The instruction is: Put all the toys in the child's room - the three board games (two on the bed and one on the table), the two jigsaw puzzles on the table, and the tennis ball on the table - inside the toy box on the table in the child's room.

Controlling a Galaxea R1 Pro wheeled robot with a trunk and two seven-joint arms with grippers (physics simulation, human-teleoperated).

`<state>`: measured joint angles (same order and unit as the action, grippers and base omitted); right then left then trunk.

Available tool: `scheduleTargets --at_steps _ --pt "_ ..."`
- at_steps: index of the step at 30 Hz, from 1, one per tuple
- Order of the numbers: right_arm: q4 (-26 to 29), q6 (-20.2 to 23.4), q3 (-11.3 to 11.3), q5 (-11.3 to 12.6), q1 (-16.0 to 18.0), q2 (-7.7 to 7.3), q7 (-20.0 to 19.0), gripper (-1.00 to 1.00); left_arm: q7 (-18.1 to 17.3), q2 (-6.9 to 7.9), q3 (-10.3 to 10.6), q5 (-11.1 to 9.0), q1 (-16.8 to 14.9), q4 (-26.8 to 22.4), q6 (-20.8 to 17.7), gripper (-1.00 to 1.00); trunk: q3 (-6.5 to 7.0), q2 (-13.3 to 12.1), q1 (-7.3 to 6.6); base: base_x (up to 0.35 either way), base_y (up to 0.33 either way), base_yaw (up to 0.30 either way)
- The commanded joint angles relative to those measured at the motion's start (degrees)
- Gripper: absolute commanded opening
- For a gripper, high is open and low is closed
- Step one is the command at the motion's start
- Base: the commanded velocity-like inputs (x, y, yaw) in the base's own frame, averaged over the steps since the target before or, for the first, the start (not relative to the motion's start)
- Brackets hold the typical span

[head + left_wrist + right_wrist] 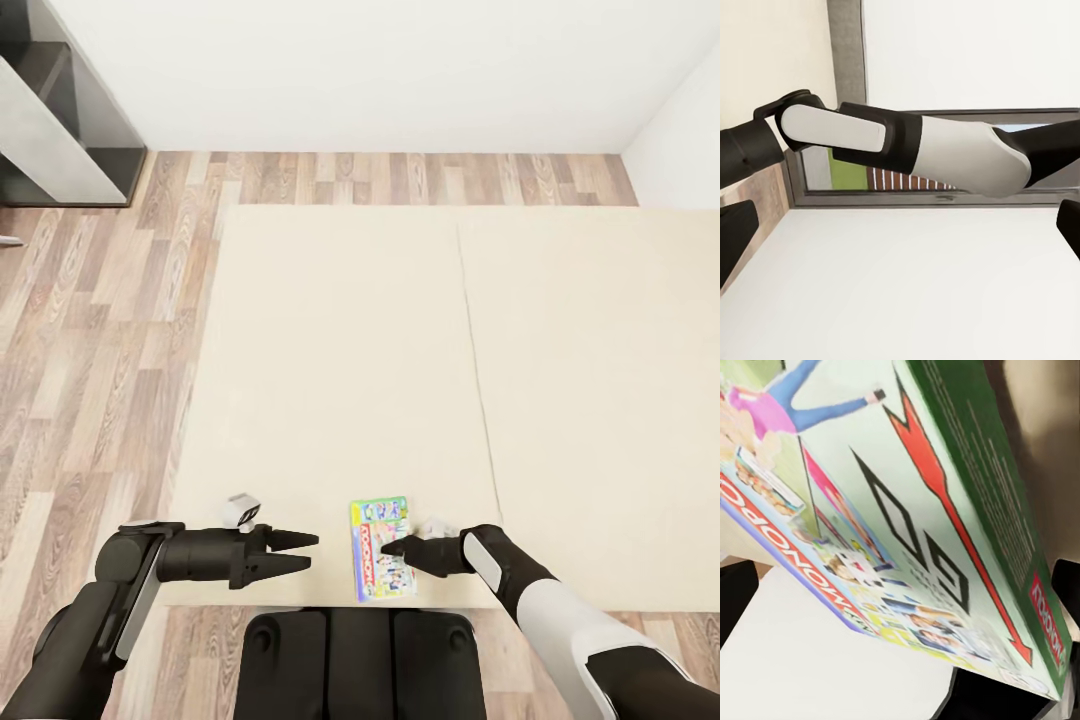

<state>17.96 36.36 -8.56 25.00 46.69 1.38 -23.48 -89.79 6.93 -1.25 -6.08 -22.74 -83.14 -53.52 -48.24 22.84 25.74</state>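
Reaching in from the side, the right claw (392,546) is right up against the edge of the green-edged board game (381,549), but honestly I can't tell whether it's actually pinching the box or just touching it. In the right wrist view the board game (907,532) sits super close, with its red banner and green side tilted across the shot, and dark finger shapes at the corners. That box is tilted up above the bed (340,380), near the front edge of the beige mattress, just ahead of the robot's trunk. The left claw (300,552) hovers over the same front edge, well spread and holding nothing, pointing toward the game with a gap between them. Past the bed there's wood floor (90,330), a white wall, and a dark shelf unit (60,120) in the far corner.
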Motion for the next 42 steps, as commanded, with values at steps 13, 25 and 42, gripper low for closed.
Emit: scheduleTargets --at_steps 13,25,42 --pt "0.2 0.0 -0.2 0.3 0.0 0.02 -0.2 1.00 -0.2 0.04 0.0 -0.1 0.0 0.0 -0.6 1.00 -0.06 0.1 0.04 0.000 0.085 0.000" --pt "0.2 -0.1 -0.2 0.2 0.0 0.02 -0.2 1.00 -0.2 0.07 0.0 -0.1 0.0 0.0 -0.6 1.00 -0.06 0.1 0.04 0.000 0.100 0.000" --pt "0.2 -0.1 -0.2 0.2 0.0 0.10 -0.2 1.00 -0.2 0.09 0.0 -0.1 0.0 0.0 -0.6 1.00 -0.06 0.1 0.04 0.000 0.064 0.000"
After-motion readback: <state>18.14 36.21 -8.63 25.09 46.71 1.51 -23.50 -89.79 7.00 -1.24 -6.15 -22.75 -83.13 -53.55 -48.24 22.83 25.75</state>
